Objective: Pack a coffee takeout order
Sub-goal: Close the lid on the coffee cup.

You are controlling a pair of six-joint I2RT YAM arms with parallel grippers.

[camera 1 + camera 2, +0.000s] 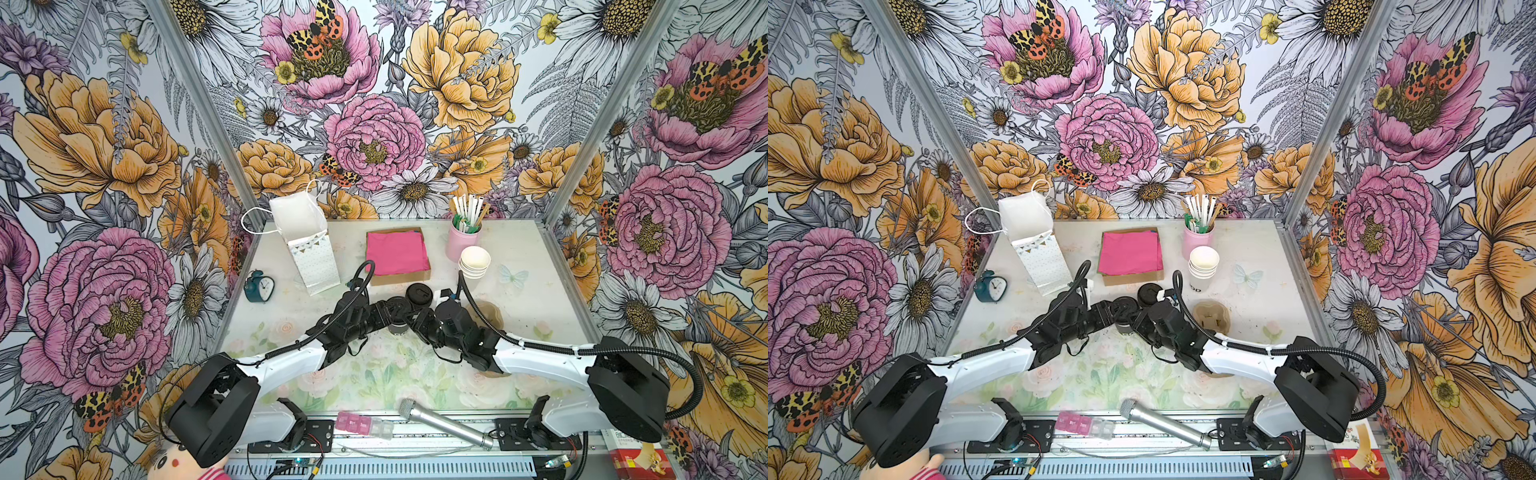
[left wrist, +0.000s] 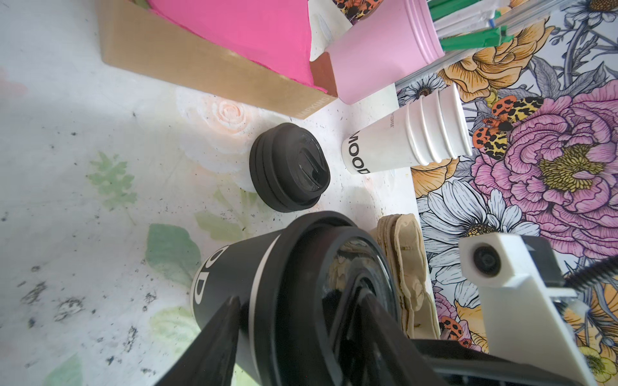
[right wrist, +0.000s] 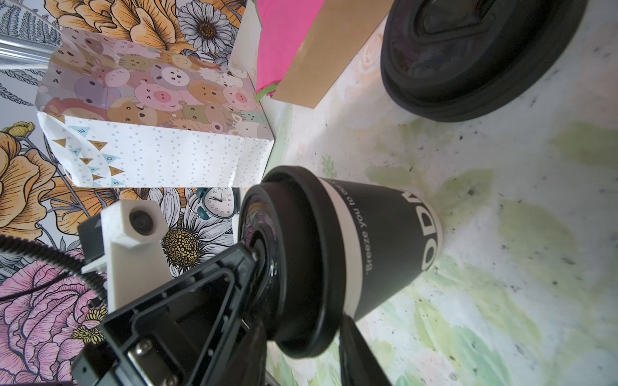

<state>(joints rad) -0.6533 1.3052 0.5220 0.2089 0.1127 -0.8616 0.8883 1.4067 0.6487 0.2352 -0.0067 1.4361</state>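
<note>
A dark paper cup (image 3: 391,240) with white lettering stands upright mid-table, a round black lid (image 3: 301,260) sitting on it. In both top views the two grippers meet over this cup (image 1: 398,329). My left gripper (image 2: 301,297) clamps it from the left. One finger (image 2: 220,334) lies on the wall under the lid rim and the other rests across the lid top (image 2: 334,267). From the right, my right gripper (image 3: 302,326) pinches the lid's rim between its fingers. The pink napkin (image 1: 397,252) lies in a brown tray behind the cup.
A stack of spare black lids (image 1: 419,294) sits just behind the cup. White cups (image 1: 473,259), a pink tin of stirrers (image 1: 463,241) and a pulp carrier (image 1: 490,316) stand to the right. An open paper bag (image 1: 309,249) and a clock (image 1: 258,286) are at the left.
</note>
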